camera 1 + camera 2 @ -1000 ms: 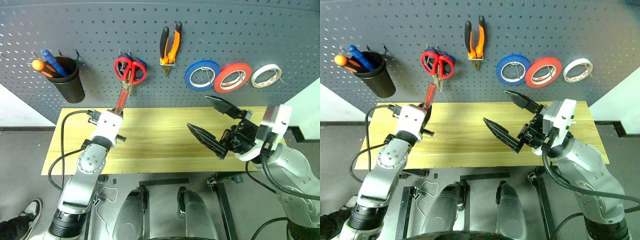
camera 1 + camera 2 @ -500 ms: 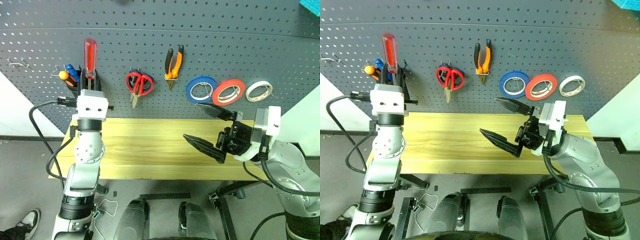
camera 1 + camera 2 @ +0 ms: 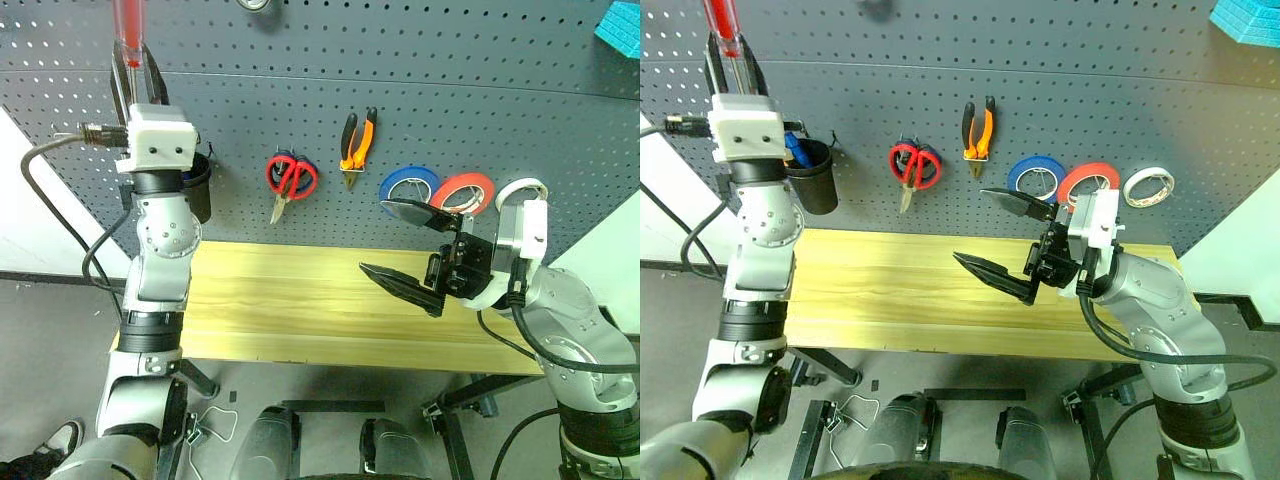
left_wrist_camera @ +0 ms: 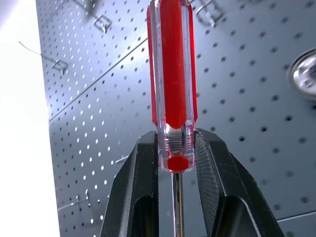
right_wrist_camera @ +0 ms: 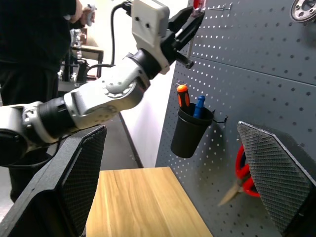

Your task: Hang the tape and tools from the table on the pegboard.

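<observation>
My left gripper (image 4: 176,148) is shut on the screwdriver (image 4: 173,74), gripping it at the base of its clear red handle. It holds the screwdriver (image 3: 128,20) upright, high at the left of the pegboard (image 3: 450,100), above the black cup (image 3: 815,185). On the pegboard hang the red-handled scissors (image 3: 290,178), the orange-and-black pliers (image 3: 356,135) and the red tape (image 3: 468,190). Over the right half of the table (image 3: 290,300) my right gripper (image 3: 395,250) stands wide open, with nothing between its fingers.
A blue tape roll (image 3: 408,185) and a white tape roll (image 3: 520,188) hang either side of the red tape. The black cup (image 5: 190,133) holds an orange-handled and a blue-handled tool. Empty metal hooks (image 4: 101,22) sit on the board's upper left. A person in dark clothes (image 5: 39,29) stands beyond the table's left end.
My left arm has lifted the screwdriver from in front of the scissors to high above the black cup, turning it upright. The camera has tilted up. The right gripper stayed open in place.
</observation>
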